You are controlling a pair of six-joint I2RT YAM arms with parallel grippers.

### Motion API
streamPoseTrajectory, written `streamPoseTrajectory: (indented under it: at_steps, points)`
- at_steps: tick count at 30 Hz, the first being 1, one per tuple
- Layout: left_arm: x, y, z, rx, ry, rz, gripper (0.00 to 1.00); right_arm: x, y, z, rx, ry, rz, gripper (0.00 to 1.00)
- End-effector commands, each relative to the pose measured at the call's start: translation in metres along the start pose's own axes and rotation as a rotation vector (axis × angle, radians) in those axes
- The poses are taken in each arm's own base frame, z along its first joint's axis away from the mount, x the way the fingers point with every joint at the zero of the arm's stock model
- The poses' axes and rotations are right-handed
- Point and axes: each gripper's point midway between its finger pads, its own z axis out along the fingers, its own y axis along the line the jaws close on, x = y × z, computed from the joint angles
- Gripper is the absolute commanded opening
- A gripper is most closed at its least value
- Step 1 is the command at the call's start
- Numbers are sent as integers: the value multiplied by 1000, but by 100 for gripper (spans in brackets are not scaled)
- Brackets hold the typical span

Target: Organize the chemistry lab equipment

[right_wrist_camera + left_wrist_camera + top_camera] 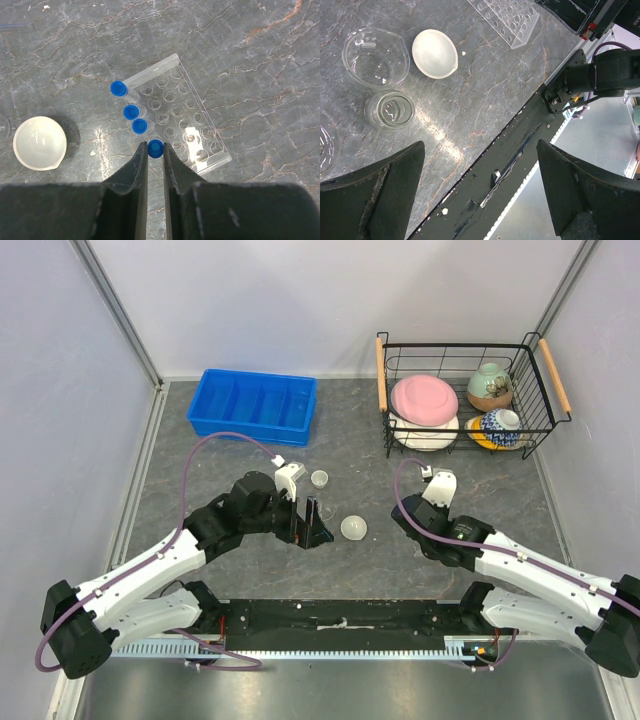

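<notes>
A clear plastic rack lies on the grey table with three blue-capped tubes standing along its left edge. My right gripper is shut on a fourth blue-capped tube at the rack's near corner, in line with the others; whether it sits in a hole I cannot tell. A little white dish lies left of the rack. My left gripper hangs wide open over the middle of the table with nothing between its fingers. A wide glass beaker, a small glass beaker and the white dish lie beyond it.
A blue divided bin stands at the back. At the back right, a wire basket holds a pink plate and patterned bowls. The black base rail runs along the near edge.
</notes>
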Motion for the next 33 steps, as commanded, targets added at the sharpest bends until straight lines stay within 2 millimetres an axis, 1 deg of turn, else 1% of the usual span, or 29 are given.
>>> streamPoseTrajectory:
  at_steps: [1,8,15,19,20,22,23,25,26,28,30,32,33]
  points:
    - [-6,1,0,-5,-22,42,100,1,0,4,7,-15,6,0]
    - [-5,2,0,-7,-20,41,100,9,2,7,-1,6,-6,0]
    - [-4,2,0,-8,-18,39,100,22,4,13,-9,38,-16,0]
    - [-4,3,0,-10,-19,39,100,23,4,14,-12,39,-11,0]
    - [-3,3,0,-11,-17,38,100,24,4,14,-13,41,-11,4]
    - [-3,4,1,-12,-15,37,100,24,4,13,-16,43,-15,8]
    - [-3,4,1,-12,-15,37,100,25,4,13,-16,45,-13,14]
    - [-3,4,1,-12,-14,38,100,25,3,13,-12,47,-13,20]
    - [-3,4,1,-12,-15,37,100,25,4,13,-14,50,-12,25]
    - [-2,4,2,-12,-12,37,100,24,4,12,-14,50,-10,30]
    - [-2,4,1,-13,-11,37,100,20,5,9,-18,43,-4,33]
    - [-2,4,2,-12,-9,38,100,16,4,6,-17,39,-1,39]
    - [-1,4,2,-13,-7,36,100,9,6,2,-24,25,12,41]
